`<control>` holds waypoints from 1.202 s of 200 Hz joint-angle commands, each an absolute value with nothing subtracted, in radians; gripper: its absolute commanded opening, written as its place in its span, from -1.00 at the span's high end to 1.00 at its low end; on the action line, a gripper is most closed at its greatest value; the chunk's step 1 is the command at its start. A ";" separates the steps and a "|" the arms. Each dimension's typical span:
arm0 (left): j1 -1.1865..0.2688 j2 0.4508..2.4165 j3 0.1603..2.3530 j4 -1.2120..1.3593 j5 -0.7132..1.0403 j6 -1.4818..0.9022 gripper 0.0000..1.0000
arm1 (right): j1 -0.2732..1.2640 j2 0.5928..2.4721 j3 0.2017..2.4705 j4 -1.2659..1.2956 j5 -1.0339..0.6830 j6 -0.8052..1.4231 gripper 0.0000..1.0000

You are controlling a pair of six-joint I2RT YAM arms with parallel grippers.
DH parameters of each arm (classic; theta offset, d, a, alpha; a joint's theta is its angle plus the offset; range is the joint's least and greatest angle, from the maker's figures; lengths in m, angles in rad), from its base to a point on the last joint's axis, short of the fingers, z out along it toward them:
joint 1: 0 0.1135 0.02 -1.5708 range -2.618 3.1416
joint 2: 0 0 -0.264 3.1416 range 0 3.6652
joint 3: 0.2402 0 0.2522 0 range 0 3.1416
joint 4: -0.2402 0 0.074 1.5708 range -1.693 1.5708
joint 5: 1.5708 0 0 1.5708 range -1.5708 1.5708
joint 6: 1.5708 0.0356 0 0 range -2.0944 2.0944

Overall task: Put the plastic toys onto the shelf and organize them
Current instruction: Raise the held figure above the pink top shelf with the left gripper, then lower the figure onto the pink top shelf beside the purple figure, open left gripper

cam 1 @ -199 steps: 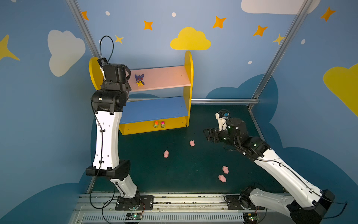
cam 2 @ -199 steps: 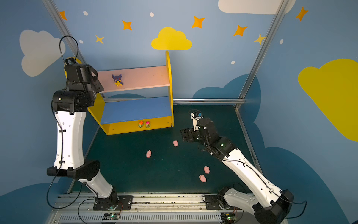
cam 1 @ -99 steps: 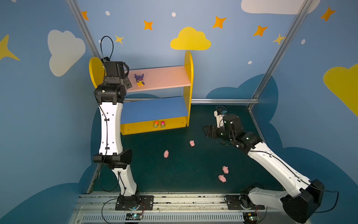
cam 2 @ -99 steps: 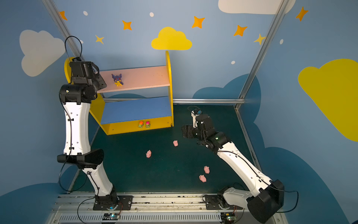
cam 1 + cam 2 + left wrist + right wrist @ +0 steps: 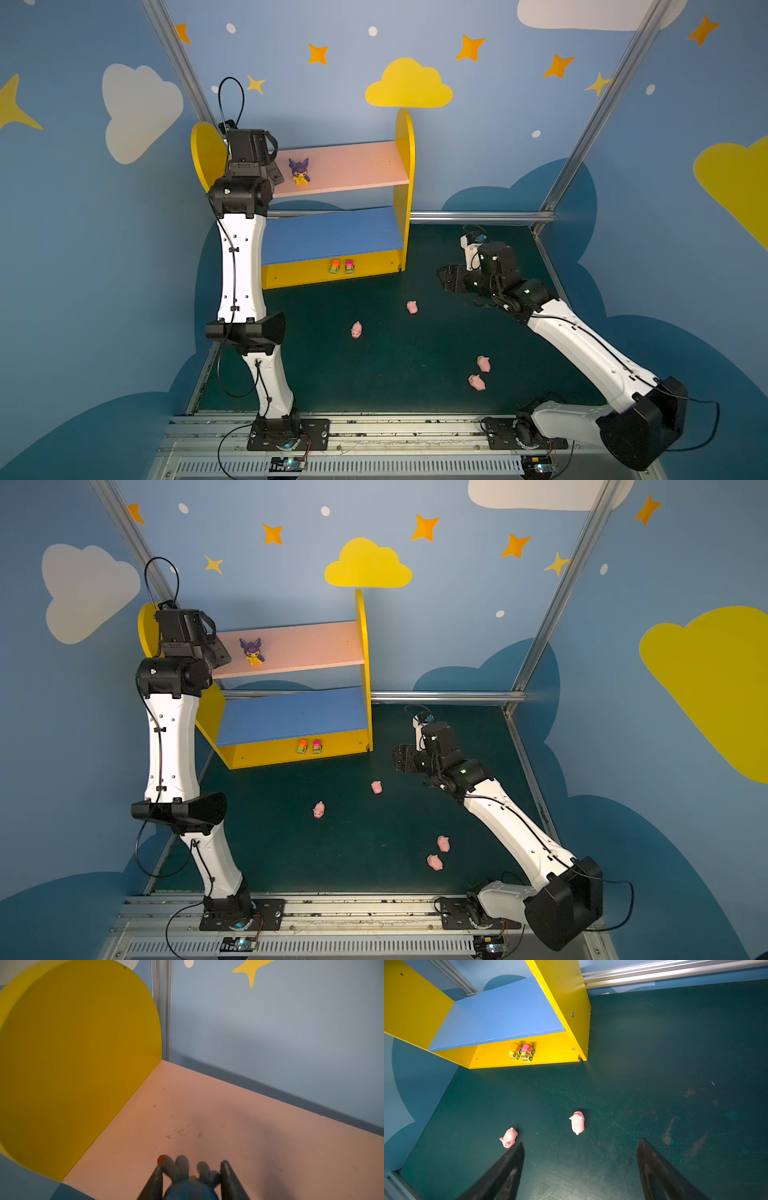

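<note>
Placement of a figurine on the upper tier. The left gripper [image 5: 190, 1165] pinches the small plastic figurine in a blue eared hood [image 5: 190, 1189] low over the pink upper board [image 5: 207, 1115] of the two-tier shelf [image 5: 405, 166], near the corner formed with the yellow round-topped side panel [image 5: 72, 1064]. Whether the toy's base touches the board cannot be told. The matching yellow figurine in a purple eared hood [image 5: 300, 171] stands upright on the same board, just beside the gripper. Two yellow-green toy cars, the orange-topped car [image 5: 515, 1051] and the pink-topped car [image 5: 527, 1051], sit side by side on the yellow base [image 5: 554, 1053]. Four pink plastic pigs [image 5: 412, 307] [image 5: 356, 330] [image 5: 483, 363] [image 5: 476, 382] lie on the dark green floor [image 5: 374, 374]. The right gripper [image 5: 580, 1141], jaws spread wide and empty, hovers near the first pig.

Probable hazards:
- Release above the board may topple the top-heavy toy or roll it off the front edge.
- A sideways retreat may clip the standing figurine.
- The long ears may snag a finger as the jaws part.
- The side panel leaves little clearance for the wrist.
</note>
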State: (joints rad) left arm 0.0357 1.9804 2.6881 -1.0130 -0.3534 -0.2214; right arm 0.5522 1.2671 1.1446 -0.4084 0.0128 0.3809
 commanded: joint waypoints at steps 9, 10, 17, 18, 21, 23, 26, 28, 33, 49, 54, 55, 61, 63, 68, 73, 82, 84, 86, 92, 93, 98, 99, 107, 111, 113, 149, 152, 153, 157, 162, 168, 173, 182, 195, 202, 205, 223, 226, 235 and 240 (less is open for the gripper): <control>0.041 1.996 2.709 -0.983 -0.376 -0.236 0.40 | 0.546 1.269 1.176 -0.396 0.002 0.373 -0.67; 0.041 1.997 2.709 -0.982 -0.376 -0.236 0.40 | 0.546 1.270 1.175 -0.396 0.002 0.373 -0.67; 0.041 1.999 2.709 -0.982 -0.373 -0.239 0.40 | 0.545 1.269 1.175 -0.396 0.002 0.372 -0.67; 0.041 2.000 2.709 -0.982 -0.374 -0.239 0.40 | 0.545 1.268 1.174 -0.396 0.003 0.372 -0.67; 0.041 1.999 2.710 -0.982 -0.372 -0.242 0.40 | 0.545 1.269 1.174 -0.396 0.003 0.372 -0.67; 0.041 2.000 2.710 -0.982 -0.370 -0.242 0.40 | 0.545 1.268 1.175 -0.396 0.002 0.373 -0.67; 0.041 2.001 2.709 -0.982 -0.369 -0.242 0.40 | 0.546 1.268 1.175 -0.396 0.003 0.372 -0.67; 0.041 2.002 2.709 -0.981 -0.368 -0.244 0.40 | 0.546 1.268 1.175 -0.396 0.003 0.373 -0.67; 0.040 2.002 2.709 -0.980 -0.368 -0.247 0.40 | 0.545 1.267 1.175 -0.397 0.003 0.372 -0.67; 0.040 2.007 2.709 -0.977 -0.369 -0.253 0.39 | 0.543 1.267 1.175 -0.397 0.003 0.371 -0.67; 0.041 2.008 2.710 -0.976 -0.368 -0.254 0.38 | 0.544 1.266 1.175 -0.396 0.003 0.371 -0.67; 0.041 2.008 2.710 -0.976 -0.368 -0.254 0.38 | 0.544 1.266 1.175 -0.397 0.003 0.371 -0.67; 0.041 2.009 2.709 -0.977 -0.369 -0.256 0.38 | 0.542 1.266 1.174 -0.397 0.003 0.371 -0.67; 0.041 2.009 2.709 -0.977 -0.370 -0.257 0.38 | 0.542 1.267 1.175 -0.397 0.003 0.371 -0.67; 0.041 2.010 2.709 -0.977 -0.370 -0.258 0.38 | 0.541 1.268 1.176 -0.397 0.003 0.371 -0.67; 0.041 2.010 2.710 -0.977 -0.370 -0.258 0.37 | 0.542 1.267 1.177 -0.399 0.003 0.370 -0.67; 0.040 2.012 2.709 -0.977 -0.369 -0.258 0.36 | 0.540 1.268 1.178 -0.401 0.003 0.369 -0.67; 0.040 2.012 2.710 -0.976 -0.368 -0.259 0.36 | 0.540 1.267 1.178 -0.401 0.003 0.369 -0.67; 0.040 2.012 2.709 -0.977 -0.369 -0.258 0.36 | 0.540 1.268 1.178 -0.401 0.003 0.369 -0.67; 0.041 2.012 2.709 -0.977 -0.369 -0.258 0.36 | 0.540 1.268 1.178 -0.401 0.003 0.369 -0.67; 0.041 2.012 2.709 -0.977 -0.369 -0.259 0.36 | 0.540 1.268 1.177 -0.401 0.003 0.370 -0.67; 0.039 2.012 2.708 -0.975 -0.367 -0.257 0.36 | 0.539 1.267 1.178 -0.400 0.003 0.369 -0.67; 0.038 2.012 2.708 -0.974 -0.368 -0.256 0.36 | 0.538 1.267 1.177 -0.400 0.003 0.369 -0.67; 0.041 2.012 2.708 -0.973 -0.365 -0.257 0.36 | 0.538 1.268 1.178 -0.402 0.003 0.368 -0.67; 0.039 2.012 2.708 -0.971 -0.364 -0.257 0.36 | 0.538 1.268 1.178 -0.402 0.003 0.368 -0.67; 0.039 2.011 2.708 -0.969 -0.364 -0.257 0.36 | 0.537 1.268 1.178 -0.401 0.003 0.369 -0.67; 0.039 2.017 2.707 -0.969 -0.353 -0.255 0.32 | 0.537 1.269 1.178 -0.402 0.003 0.371 -0.67; 0.038 2.017 2.707 -0.969 -0.351 -0.255 0.32 | 0.537 1.269 1.178 -0.403 0.003 0.371 -0.67; 0.038 2.016 2.707 -0.970 -0.351 -0.255 0.32 | 0.537 1.269 1.178 -0.403 0.003 0.370 -0.67; 0.040 2.017 2.707 -0.971 -0.350 -0.254 0.33 | 0.535 1.270 1.179 -0.403 0.002 0.372 -0.67; 0.039 2.017 2.707 -0.972 -0.347 -0.252 0.33 | 0.535 1.270 1.179 -0.403 0.002 0.373 -0.67; 0.038 2.015 2.706 -0.973 -0.345 -0.253 0.33 | 0.535 1.270 1.179 -0.405 0.002 0.372 -0.67; 0.037 2.016 2.703 -0.974 -0.345 -0.250 0.33 | 0.535 1.269 1.181 -0.404 0.002 0.372 -0.67; 0.036 2.012 2.700 -0.973 -0.346 -0.247 0.33 | 0.536 1.270 1.180 -0.405 0.003 0.373 -0.67; 0.032 2.006 2.685 -0.966 -0.348 -0.243 0.33 | 0.535 1.270 1.178 -0.408 0.003 0.374 -0.67; 0.032 2.000 2.674 -0.961 -0.348 -0.240 0.33 | 0.536 1.269 1.178 -0.407 0.004 0.374 -0.67; 0.030 1.997 2.670 -0.958 -0.348 -0.237 0.32 | 0.535 1.269 1.178 -0.407 0.005 0.375 -0.67; 0.025 1.980 2.630 -0.938 -0.353 -0.230 0.32 | 0.535 1.267 1.178 -0.408 0.006 0.374 -0.67; 0.025 1.977 2.623 -0.933 -0.354 -0.229 0.32 | 0.535 1.268 1.177 -0.409 0.006 0.375 -0.67; 0.021 1.968 2.601 -0.924 -0.359 -0.228 0.32 | 0.535 1.266 1.177 -0.410 0.008 0.375 -0.67; 0.021 1.962 2.588 -0.917 -0.362 -0.226 0.32 | 0.536 1.266 1.177 -0.411 0.008 0.375 -0.67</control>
